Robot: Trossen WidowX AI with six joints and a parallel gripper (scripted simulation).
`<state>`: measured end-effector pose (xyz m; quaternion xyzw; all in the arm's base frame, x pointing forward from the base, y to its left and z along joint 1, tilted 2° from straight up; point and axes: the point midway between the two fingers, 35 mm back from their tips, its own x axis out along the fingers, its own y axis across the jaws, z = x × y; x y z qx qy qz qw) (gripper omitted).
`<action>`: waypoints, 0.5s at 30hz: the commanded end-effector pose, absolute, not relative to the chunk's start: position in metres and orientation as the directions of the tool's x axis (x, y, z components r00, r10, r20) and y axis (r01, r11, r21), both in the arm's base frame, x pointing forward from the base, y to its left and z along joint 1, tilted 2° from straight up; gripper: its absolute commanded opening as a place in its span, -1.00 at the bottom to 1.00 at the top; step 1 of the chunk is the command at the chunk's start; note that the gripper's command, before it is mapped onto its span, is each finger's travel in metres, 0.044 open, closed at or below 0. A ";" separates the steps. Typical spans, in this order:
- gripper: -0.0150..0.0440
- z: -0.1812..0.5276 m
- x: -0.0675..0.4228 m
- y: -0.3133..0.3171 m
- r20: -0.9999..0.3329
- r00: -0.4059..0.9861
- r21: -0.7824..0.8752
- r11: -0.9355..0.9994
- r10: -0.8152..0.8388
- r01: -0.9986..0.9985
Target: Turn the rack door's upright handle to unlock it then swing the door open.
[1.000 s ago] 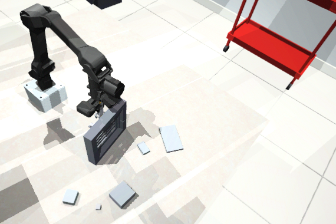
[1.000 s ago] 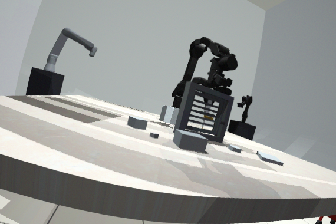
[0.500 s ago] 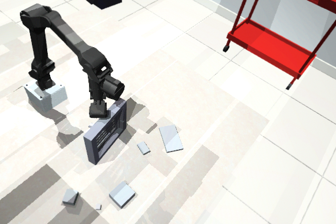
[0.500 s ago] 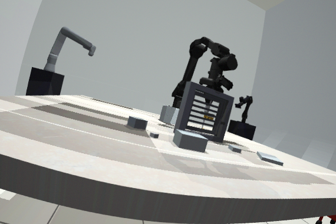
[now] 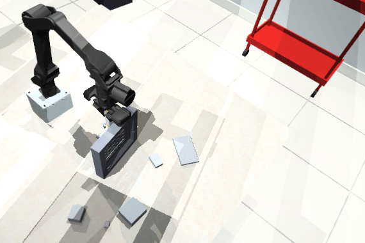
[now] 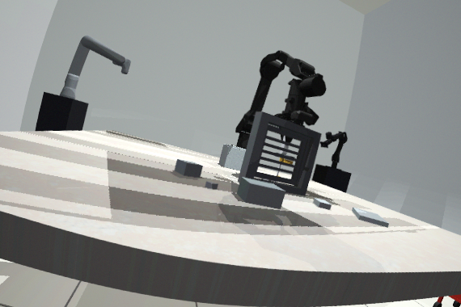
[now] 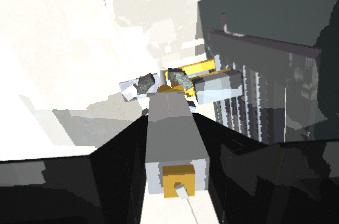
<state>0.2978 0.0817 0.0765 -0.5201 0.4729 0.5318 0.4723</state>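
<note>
The dark grey rack frame [image 5: 99, 163] [image 6: 249, 155] stands upright on the table, with the slatted door [image 5: 114, 145] in it. The door looks in line with the frame. My gripper [image 7: 169, 121] is on the handle side of the rack, pointing down, and is shut on the upright handle [image 7: 175, 127]. The handle is a grey bar with orange parts, between the two black fingers in the wrist view. In that view the slats run off to the right, at a slant to the fingers. In the exterior view the fingers are partly hidden behind the rack.
A large grey block [image 5: 132, 211] [image 6: 261, 194], a smaller block [image 5: 77, 213] [image 6: 188, 168] and a tiny cube [image 5: 107, 224] [image 6: 211, 185] lie on the table. A flat plate [image 5: 186, 151] [image 6: 370, 217] and a small flat block [image 5: 155, 160] [image 6: 322, 203] lie on the rack's other side.
</note>
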 end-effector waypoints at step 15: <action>-0.44 0.075 0.298 0.081 -1.000 -0.014 0.007 -0.608 0.008 -0.794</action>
